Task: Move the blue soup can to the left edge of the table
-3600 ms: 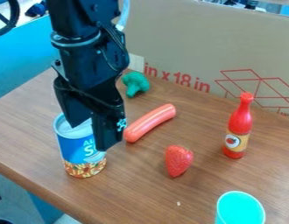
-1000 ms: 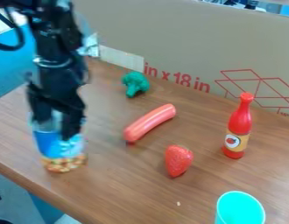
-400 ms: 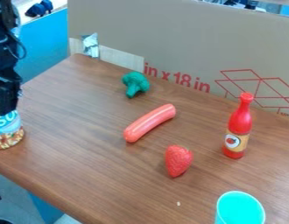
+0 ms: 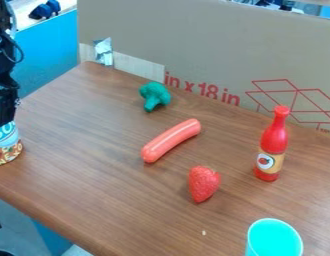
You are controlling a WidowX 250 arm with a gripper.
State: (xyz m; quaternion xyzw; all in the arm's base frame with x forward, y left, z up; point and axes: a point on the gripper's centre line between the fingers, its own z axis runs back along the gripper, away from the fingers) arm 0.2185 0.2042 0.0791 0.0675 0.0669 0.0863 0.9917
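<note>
Brown wood tabletop (image 4: pixel 107 200) spreads out beneath everything. The gripper (image 4: pixel 3 121) has shifted left together with the can (image 4: pixel 6 145) just under it, leaving the can farther from the rest; whether it grips, I cannot tell. Rightward from it come broccoli (image 4: pixel 155 95), sausage (image 4: pixel 170 141), strawberry (image 4: pixel 204 183), then, farthest, red bottle (image 4: pixel 272 145) and cup (image 4: pixel 274 242).

Red "in x 18 in" reads on the far cardboard (image 4: pixel 194 45), with tinier red print farther right illegible, white "SO" shows on the can (image 4: pixel 7 149) at left, and the right-hand bottle (image 4: pixel 274 139) has a round red emblem.
</note>
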